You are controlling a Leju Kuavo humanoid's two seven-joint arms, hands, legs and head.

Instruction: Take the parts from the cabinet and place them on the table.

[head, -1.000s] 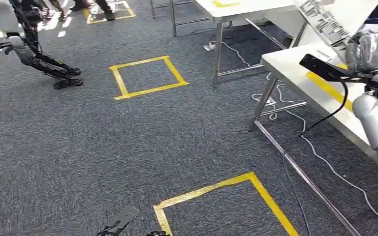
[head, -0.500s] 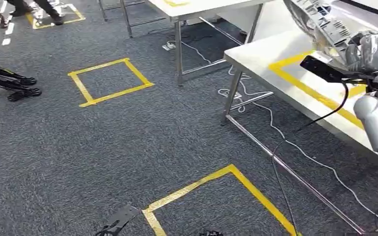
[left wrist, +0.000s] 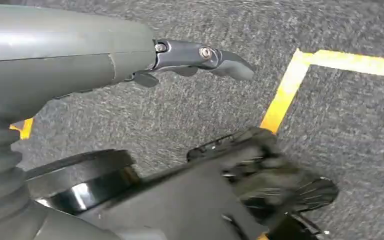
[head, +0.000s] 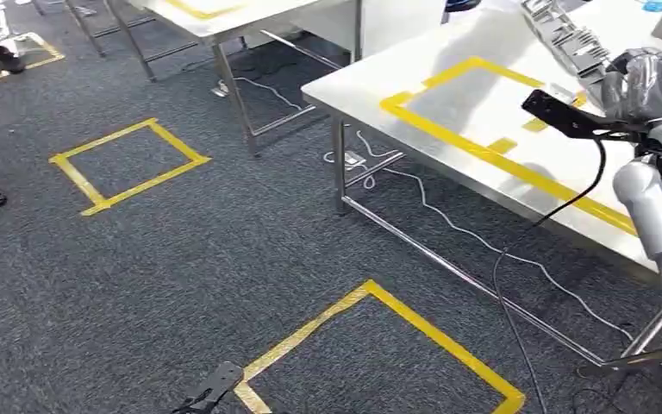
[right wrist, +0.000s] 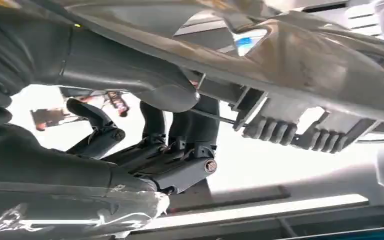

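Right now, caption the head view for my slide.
Right robot hand carries a grey ribbed part above the white table with its yellow tape outline.

An indoor robot test lab or workshop. Dark grey carpet (head: 181, 259) is marked with yellow tape squares (head: 129, 166), and white-topped tables on steel legs (head: 371, 95) carry yellow tape outlines too. Loose white cables (head: 448, 220) trail across the floor beneath the tables.

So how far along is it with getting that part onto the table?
Pickup looks done: the right robot hand grips the grey ribbed part, carried high beside the white table. Left: setting it down, probably inside the yellow tape outline. The left robot hand hangs over the carpet.
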